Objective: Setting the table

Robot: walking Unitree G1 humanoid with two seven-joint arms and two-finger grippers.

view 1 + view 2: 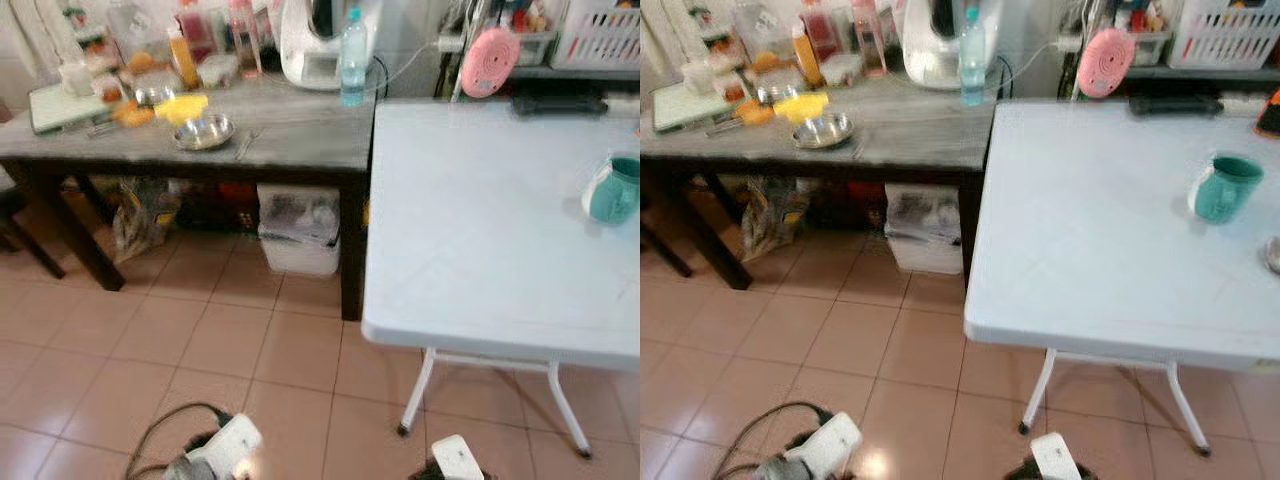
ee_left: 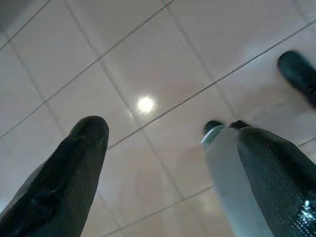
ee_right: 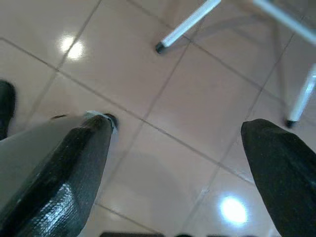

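A: Mug (image 1: pixel 1221 187), teal, sits upright on the white folding table (image 1: pixel 1090 260) at about 2 o'clock in the head view, near the view's right edge, apart from everything else on it.

B: Grippers?

A: Both hang low over the tiled floor (image 1: pixel 200 340). Left gripper (image 2: pixel 168 163) released, fingers spread wide, nothing between them. Right gripper (image 3: pixel 173 168) likewise spread and empty, with the table's white legs (image 3: pixel 190 22) beyond it.

B: Anything else for the table?

A: Steel bowl (image 1: pixel 204 131) on the dark wooden table (image 1: pixel 300 140) at 11 o'clock, a yellow item (image 1: pixel 182 106) just behind it. Clear water bottle (image 1: pixel 352 58) with blue cap at 12 o'clock, beside a white appliance (image 1: pixel 310 45). Pink round fan (image 1: pixel 489 61) at 1 o'clock.

B: Readable labels?

A: Too blurred; bottle label not legible.
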